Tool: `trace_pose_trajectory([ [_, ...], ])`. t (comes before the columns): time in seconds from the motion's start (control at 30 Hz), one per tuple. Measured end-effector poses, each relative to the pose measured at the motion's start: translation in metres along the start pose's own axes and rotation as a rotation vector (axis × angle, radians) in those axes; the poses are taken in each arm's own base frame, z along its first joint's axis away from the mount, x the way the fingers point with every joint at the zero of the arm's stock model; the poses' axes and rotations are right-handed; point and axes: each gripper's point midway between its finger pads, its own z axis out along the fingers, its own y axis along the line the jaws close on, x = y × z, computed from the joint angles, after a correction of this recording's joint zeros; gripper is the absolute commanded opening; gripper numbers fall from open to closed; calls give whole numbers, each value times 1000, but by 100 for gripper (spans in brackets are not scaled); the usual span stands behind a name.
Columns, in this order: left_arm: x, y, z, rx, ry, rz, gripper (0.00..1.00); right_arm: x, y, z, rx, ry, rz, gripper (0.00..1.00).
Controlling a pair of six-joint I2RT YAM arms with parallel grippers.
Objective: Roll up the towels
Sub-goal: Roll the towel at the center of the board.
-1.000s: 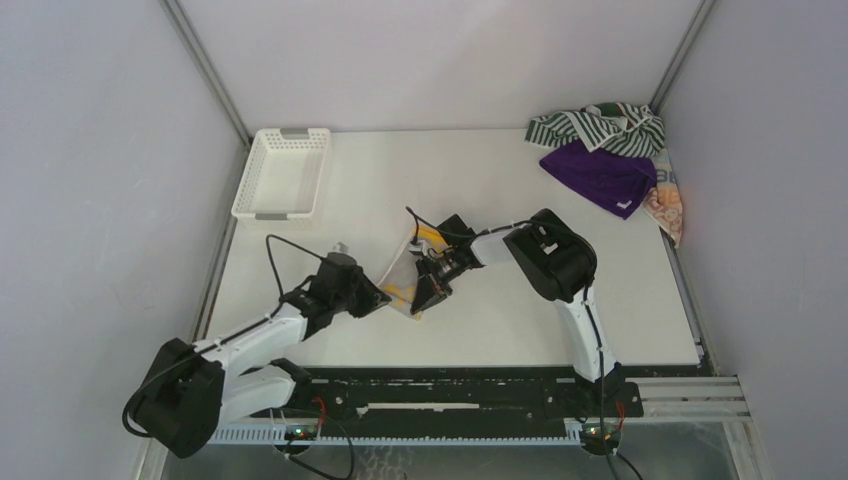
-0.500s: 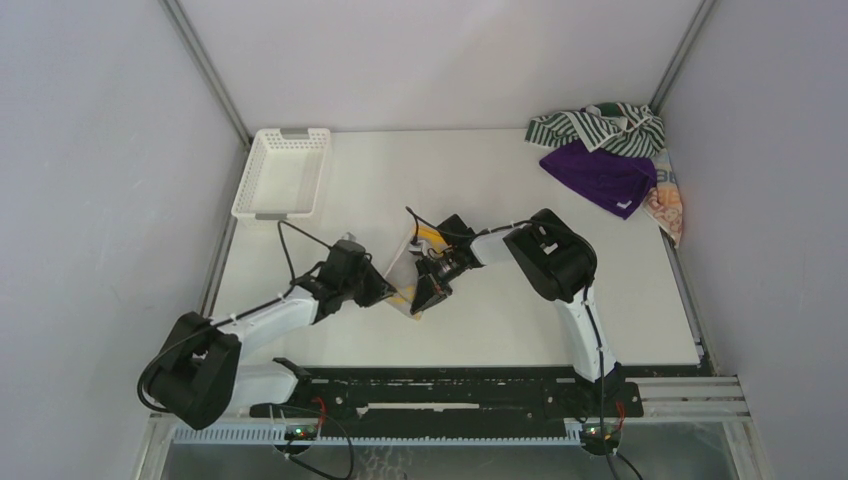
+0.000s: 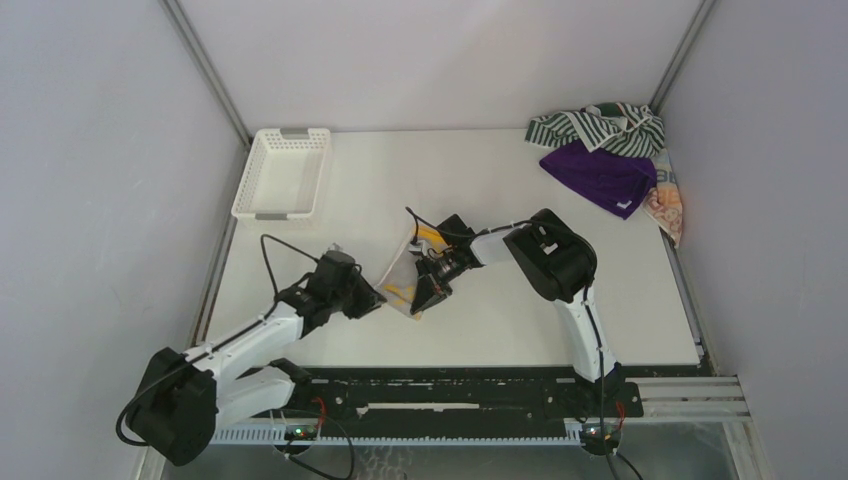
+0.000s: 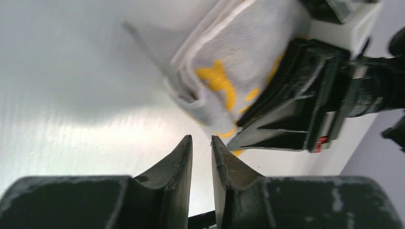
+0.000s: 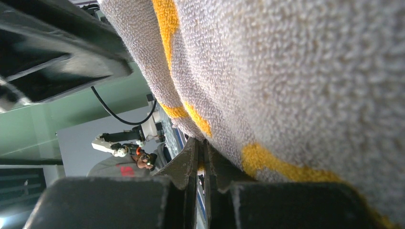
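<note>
Jaws of right gripper (image 5: 201, 145) pinched tight on yellow towel (image 4: 241, 47); left gripper (image 4: 201, 139) slightly parted, empty, just beside same towel.

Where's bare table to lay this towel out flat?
Bare white table between the white plastic lattice basket and the far-right heap of green-and-white striped towel, purple towel and orange patterned towel; also right of the right arm, toward the near edge. Crowded at centre: left gripper and right gripper meet at the yellow-and-white towel.
</note>
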Motion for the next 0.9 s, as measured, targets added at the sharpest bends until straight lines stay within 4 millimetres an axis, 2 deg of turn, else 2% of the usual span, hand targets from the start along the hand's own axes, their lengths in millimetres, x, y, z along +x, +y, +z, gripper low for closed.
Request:
trace_pose_trajectory([
  [0.1, 8, 17, 0, -40, 18, -11, 21, 0, 0, 0, 0, 0, 0, 0],
  [0.23, 13, 26, -1, -45, 18, -16, 25, 0, 0, 0, 0, 0, 0, 0],
  [0.4, 8, 18, 4, -18, -2, -14, 26, 0, 0, 0, 0, 0, 0, 0],
  [0.63, 0, 28, 20, -58, -3, -42, 28, 0, 0, 0, 1, 1, 1, 0],
  [0.9, -12, 14, 22, 2, -33, -61, 31, -1, 1, 0, 10, 2, 7, 0],
])
